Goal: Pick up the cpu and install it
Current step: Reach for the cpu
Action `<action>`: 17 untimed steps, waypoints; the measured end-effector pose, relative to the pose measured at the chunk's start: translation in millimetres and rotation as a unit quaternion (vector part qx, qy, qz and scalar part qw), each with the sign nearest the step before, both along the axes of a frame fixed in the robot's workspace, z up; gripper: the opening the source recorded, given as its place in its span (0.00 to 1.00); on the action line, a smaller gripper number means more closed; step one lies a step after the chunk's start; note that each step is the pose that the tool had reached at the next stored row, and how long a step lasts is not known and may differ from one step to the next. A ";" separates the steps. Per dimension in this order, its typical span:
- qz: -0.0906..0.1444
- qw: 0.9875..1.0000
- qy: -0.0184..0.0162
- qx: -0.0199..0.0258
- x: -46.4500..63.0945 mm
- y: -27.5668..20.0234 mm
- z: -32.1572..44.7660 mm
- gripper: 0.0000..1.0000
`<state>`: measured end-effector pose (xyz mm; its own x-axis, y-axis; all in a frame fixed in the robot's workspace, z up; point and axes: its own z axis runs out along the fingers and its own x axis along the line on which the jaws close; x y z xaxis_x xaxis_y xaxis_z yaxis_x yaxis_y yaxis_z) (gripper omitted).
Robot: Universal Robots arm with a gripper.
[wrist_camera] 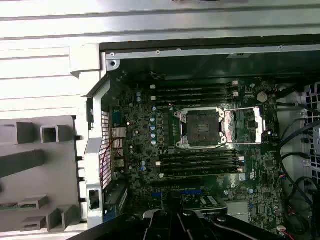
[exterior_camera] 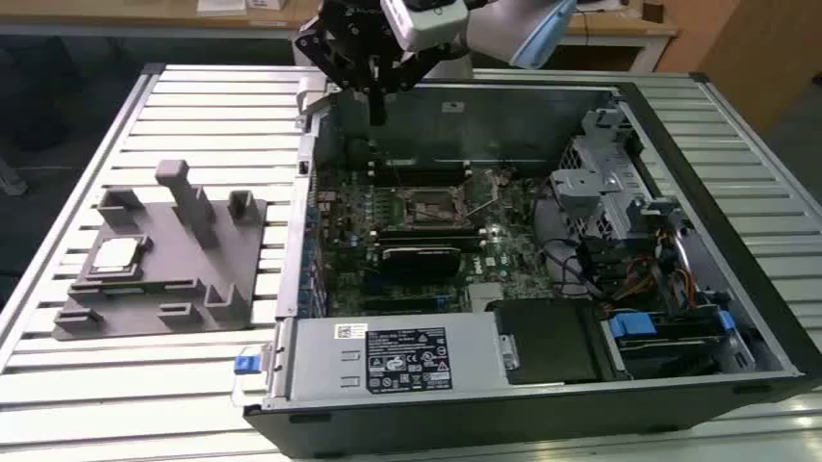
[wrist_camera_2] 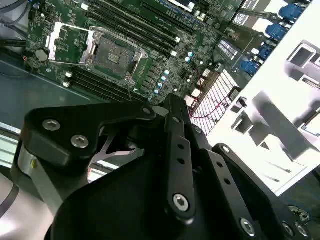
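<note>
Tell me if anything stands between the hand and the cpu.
The hand hangs over the back edge of the computer case; the cpu lies on the grey tray outside it. Between them stand the case's side wall and the tray's upright posts; the hand looks higher than both.

1. A black label (exterior_camera: 408, 361) with white print and small coloured marks lies on the grey metal cover (exterior_camera: 321, 371) in the exterior view; its print cannot be read.
2. A small white sticker (exterior_camera: 349, 332) (at ten o'clock from the black label) is equally illegible.
</note>
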<state>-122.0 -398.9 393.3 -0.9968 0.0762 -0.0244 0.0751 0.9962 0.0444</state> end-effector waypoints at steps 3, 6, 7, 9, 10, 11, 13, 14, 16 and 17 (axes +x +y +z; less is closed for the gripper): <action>0.000 1.000 0.000 0.000 0.0 0.0 0.0 0.11; 0.000 1.000 0.000 0.000 -0.4 0.0 0.1 0.11; 0.000 1.000 0.000 0.000 -0.9 0.0 0.0 0.11; 0.000 1.000 0.000 0.000 -2.2 0.0 0.0 0.11; 0.000 1.000 0.000 0.000 -3.0 0.0 0.0 0.11; 0.000 1.000 0.000 0.000 -3.9 0.0 0.0 0.11; 0.000 1.000 0.000 0.000 -5.6 0.0 0.0 0.11; 0.000 1.000 0.000 0.000 -6.5 0.0 0.0 0.11; 0.000 1.000 0.000 0.000 -8.3 0.0 0.0 0.11; 0.000 1.000 0.000 0.000 -9.1 0.0 0.0 0.11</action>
<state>-131.1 -398.9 393.3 -0.9968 0.0762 -0.0244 0.0750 0.9962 0.0444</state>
